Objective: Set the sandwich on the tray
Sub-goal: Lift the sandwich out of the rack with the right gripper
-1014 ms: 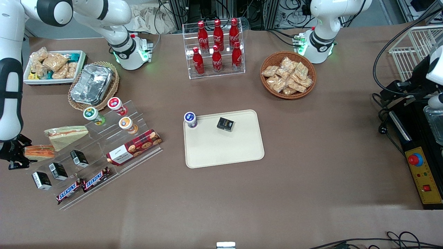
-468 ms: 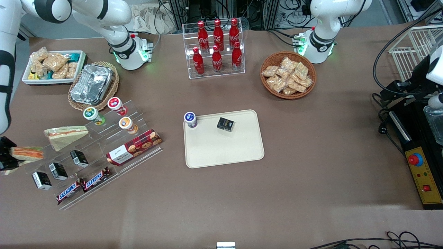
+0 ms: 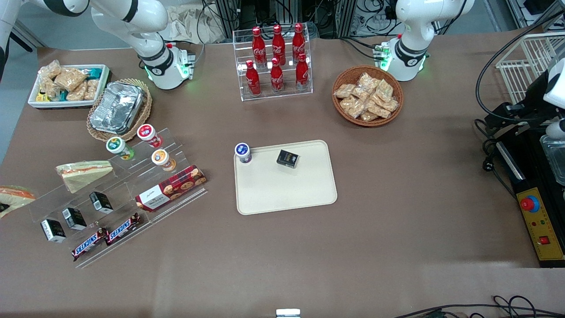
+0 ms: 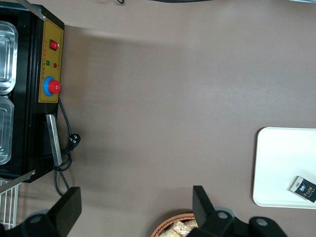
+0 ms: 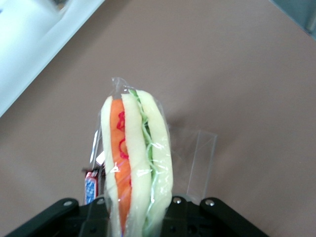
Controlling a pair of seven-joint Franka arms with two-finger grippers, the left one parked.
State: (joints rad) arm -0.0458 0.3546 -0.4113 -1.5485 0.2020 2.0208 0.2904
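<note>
The sandwich [image 5: 136, 163], a wrapped white-bread wedge with bold orange and green stripes, stands on edge between my gripper's [image 5: 136, 219] fingers, which are shut on it. In the front view the sandwich [image 3: 14, 196] shows at the working arm's end of the table, partly cut off by the frame edge and raised off the acrylic rack; the gripper is almost wholly out of that view. The cream-beige tray [image 3: 287, 194] lies mid-table, well away from the sandwich, and also shows in the left wrist view [image 4: 281, 163].
A yogurt cup [image 3: 242, 152] and a black box [image 3: 288, 158] sit on the tray. The acrylic rack [image 3: 128, 185] holds a paler sandwich [image 3: 84, 172], cups, cookies, black boxes and Snickers bars. A cola rack [image 3: 276, 62], snack basket [image 3: 367, 95], foil tray [image 3: 117, 107] and white bin [image 3: 66, 84] stand farther from the camera.
My gripper has carried the sandwich up off the rack and sideways toward the working arm's end of the table, nearly out of the front view. Nothing else moved.
</note>
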